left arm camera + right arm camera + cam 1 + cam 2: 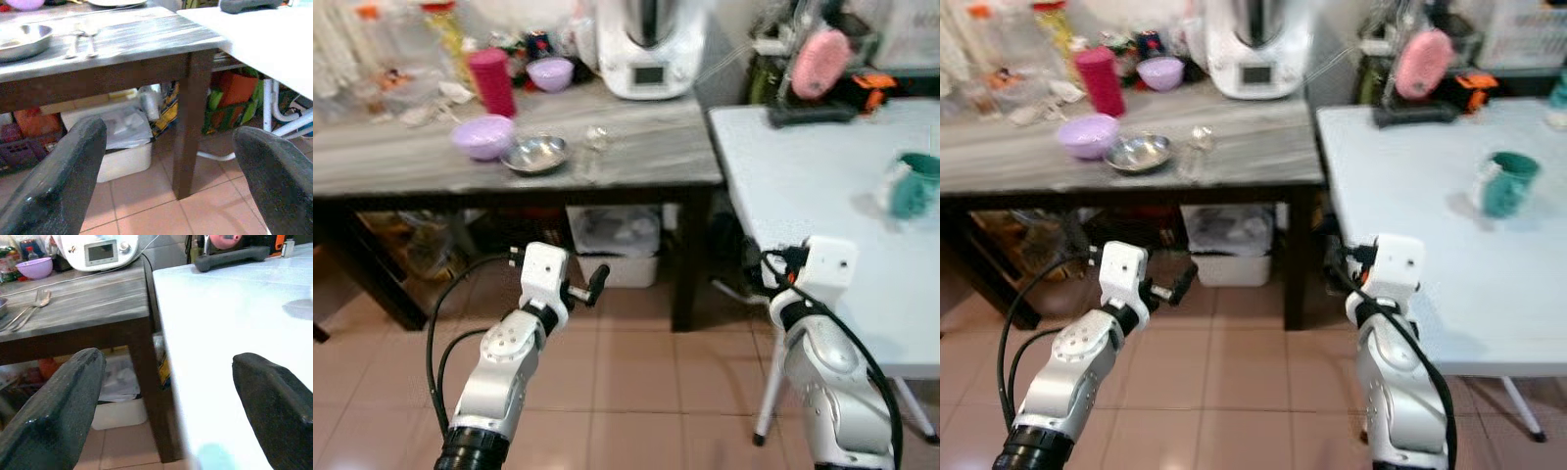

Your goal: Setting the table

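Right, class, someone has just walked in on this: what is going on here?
Nothing is being handled yet. The robot stands facing a grey wooden table and a white table beside it. Its left gripper and right gripper are both open, held low in front of the tables. On the wooden table sit a purple bowl, a metal dish and spoons; a teal mug stands on the white table.

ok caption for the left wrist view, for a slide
Open left gripper faces the grey table holding a steel bowl and spoons.
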